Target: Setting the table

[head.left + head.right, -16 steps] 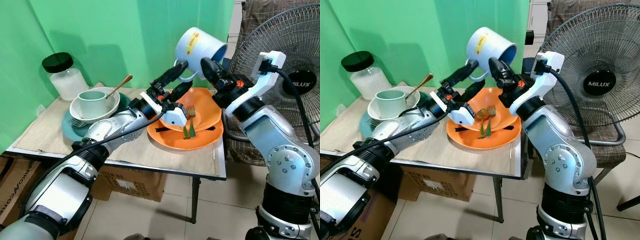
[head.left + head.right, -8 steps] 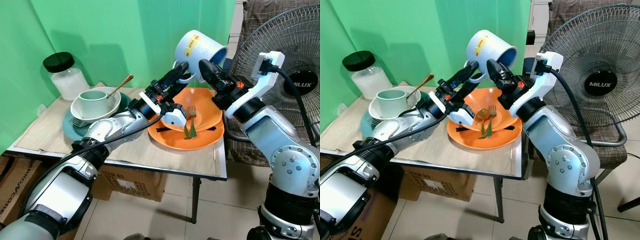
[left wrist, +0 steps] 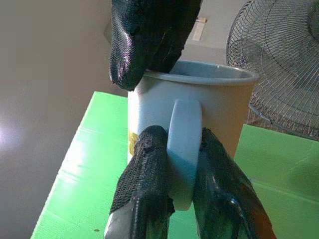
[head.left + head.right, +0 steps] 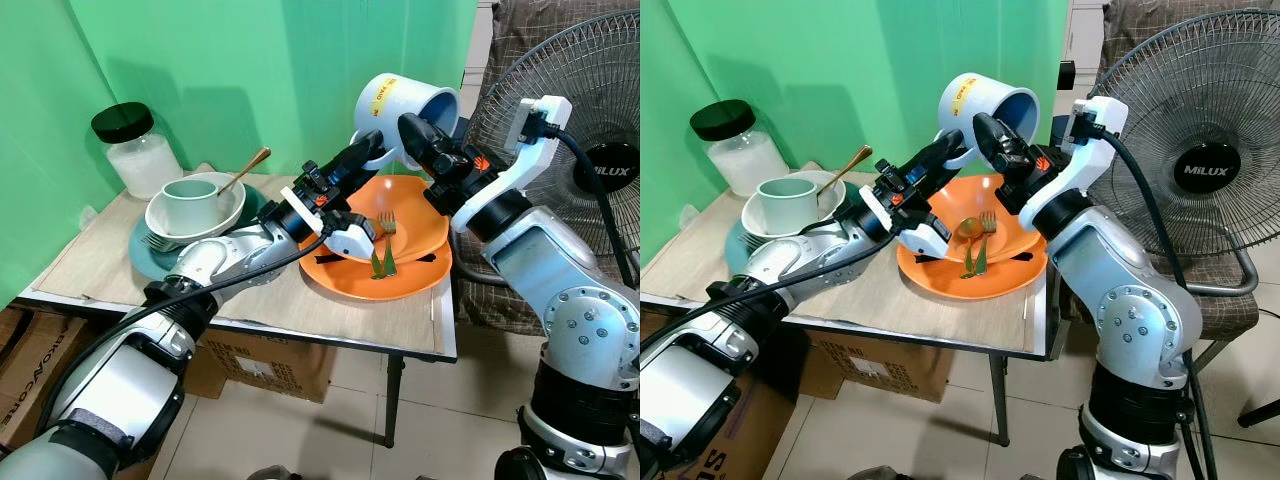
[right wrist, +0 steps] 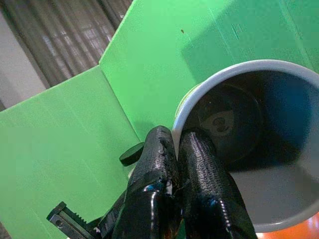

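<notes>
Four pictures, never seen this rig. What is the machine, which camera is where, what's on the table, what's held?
It is a humanoid robot with two silver arms, each ending in a two-fingered black end effector. Two pictures come from a stereo camera on its head, looking down at the table. The other two come from cameras on the wrists, looking along the fingers.

Both arms hold one pale blue mug tilted in the air above the orange plates. The left end effector is clamped on the mug's handle; the right end effector pinches its rim.

The plates hold a fork and a spoon. Further left are a bowl with a green cup, then a jar. A fan stands on the right.
</notes>
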Tool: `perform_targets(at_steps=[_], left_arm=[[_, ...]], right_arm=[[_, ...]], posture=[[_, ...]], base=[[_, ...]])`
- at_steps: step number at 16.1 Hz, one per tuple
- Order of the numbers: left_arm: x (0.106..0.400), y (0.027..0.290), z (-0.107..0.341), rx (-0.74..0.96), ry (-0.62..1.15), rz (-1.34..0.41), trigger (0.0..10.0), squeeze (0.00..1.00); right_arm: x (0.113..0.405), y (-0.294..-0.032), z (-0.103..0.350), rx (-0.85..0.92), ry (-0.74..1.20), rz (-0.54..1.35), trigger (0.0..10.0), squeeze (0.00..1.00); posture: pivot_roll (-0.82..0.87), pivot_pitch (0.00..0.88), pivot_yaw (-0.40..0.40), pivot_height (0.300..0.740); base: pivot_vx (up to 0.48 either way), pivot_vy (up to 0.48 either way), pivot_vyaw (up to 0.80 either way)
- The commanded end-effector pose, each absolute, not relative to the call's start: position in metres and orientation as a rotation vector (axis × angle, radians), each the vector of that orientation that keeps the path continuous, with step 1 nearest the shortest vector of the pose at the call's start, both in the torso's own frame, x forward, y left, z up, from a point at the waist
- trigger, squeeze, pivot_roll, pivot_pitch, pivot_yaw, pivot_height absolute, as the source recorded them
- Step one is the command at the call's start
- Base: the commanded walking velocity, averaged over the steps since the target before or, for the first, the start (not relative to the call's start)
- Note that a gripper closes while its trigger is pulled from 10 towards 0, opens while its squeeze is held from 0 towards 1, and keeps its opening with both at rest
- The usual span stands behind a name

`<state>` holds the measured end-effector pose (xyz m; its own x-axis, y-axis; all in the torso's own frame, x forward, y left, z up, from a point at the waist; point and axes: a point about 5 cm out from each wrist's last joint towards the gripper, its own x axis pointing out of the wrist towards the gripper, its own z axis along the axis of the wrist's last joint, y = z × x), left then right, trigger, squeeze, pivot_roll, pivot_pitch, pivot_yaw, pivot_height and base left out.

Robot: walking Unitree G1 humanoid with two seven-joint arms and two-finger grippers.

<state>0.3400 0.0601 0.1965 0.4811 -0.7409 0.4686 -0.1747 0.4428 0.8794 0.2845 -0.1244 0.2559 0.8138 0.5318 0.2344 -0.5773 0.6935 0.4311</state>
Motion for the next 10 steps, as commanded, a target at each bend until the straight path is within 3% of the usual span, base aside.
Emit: perform_targets(at_steps=[1, 2, 3, 5, 9, 10], left_arm=[[0.343, 0.067, 0.215, 1.038, -1.087, -0.374, 0.0, 0.00], [0.344, 0.069, 0.216, 1.019, -1.068, -0.367, 0.0, 0.00], [0.346, 0.072, 0.217, 0.986, -1.035, -0.352, 0.0, 0.00], [0.355, 0.082, 0.216, 0.869, -0.894, -0.314, 0.0, 0.00], [0.349, 0.087, 0.226, 0.818, -0.931, -0.341, 0.0, 0.00], [0.345, 0.087, 0.230, 0.703, -0.900, -0.374, 0.0, 0.00]], right_arm=[[0.282, -0.122, 0.257, 0.511, -0.082, 0.639, 10.0, 0.00], [0.282, -0.123, 0.258, 0.519, -0.086, 0.644, 10.0, 0.42], [0.281, -0.124, 0.259, 0.517, -0.089, 0.642, 10.0, 1.00], [0.278, -0.135, 0.259, 0.467, -0.099, 0.639, 10.0, 1.00], [0.250, -0.166, 0.264, 0.352, -0.158, 0.666, 10.0, 1.00], [0.244, -0.176, 0.269, 0.324, -0.217, 0.610, 10.0, 1.00]], posture=[[-0.08, 0.000, 0.130, 0.740], [-0.08, 0.000, 0.133, 0.740], [-0.09, 0.000, 0.137, 0.740], [-0.09, 0.000, 0.144, 0.740], [-0.10, 0.000, 0.160, 0.740], [-0.10, 0.000, 0.167, 0.740]], base=[[0.000, 0.000, 0.00], [0.000, 0.000, 0.00], [0.000, 0.000, 0.00], [0.000, 0.000, 0.00], [0.000, 0.000, 0.00], [0.000, 0.000, 0.00]])
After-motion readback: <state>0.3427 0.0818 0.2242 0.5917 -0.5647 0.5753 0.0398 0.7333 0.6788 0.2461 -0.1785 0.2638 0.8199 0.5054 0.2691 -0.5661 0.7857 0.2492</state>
